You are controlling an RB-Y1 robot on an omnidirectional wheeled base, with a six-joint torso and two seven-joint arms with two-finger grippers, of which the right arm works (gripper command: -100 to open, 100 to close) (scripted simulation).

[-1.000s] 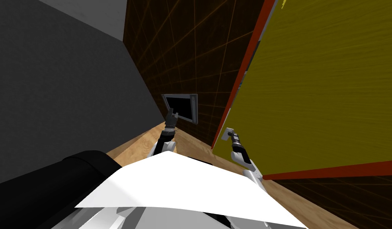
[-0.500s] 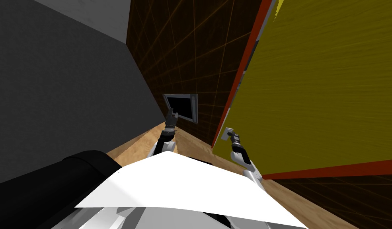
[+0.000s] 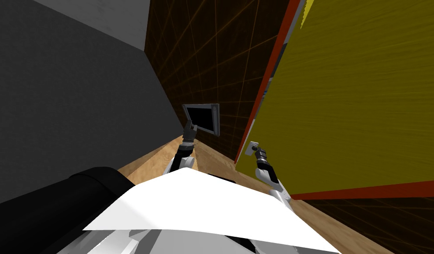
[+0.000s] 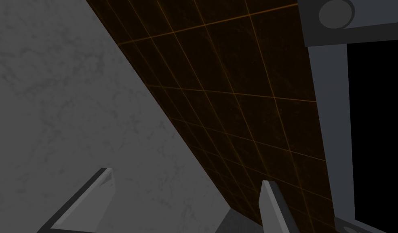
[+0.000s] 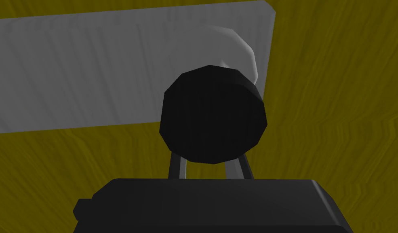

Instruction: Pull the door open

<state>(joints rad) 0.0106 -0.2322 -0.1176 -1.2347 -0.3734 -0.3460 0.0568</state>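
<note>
One plain dark grey wall (image 3: 79, 97) stood at the left and met one dark brown tiled wall with thin orange grid lines (image 3: 211, 57). The left gripper (image 3: 190, 130) hung raised just in front of one grey-framed black panel (image 3: 203, 118) fixed on that tiled wall. Its two fingers (image 4: 97, 195) were spread wide with nothing between them. A light wooden floor (image 3: 211, 161) ran beneath both arms. Further right rose one yellow wood-grain door with a red edge (image 3: 352, 101), that edge turned toward the tiled wall. Near that edge, low on the door, one pale grey rectangular plate (image 5: 93, 68) carried one round black knob (image 5: 213, 115). The right gripper (image 3: 258, 153) was clamped narrow on the knob, its two blades pressing the knob's sides.
</note>
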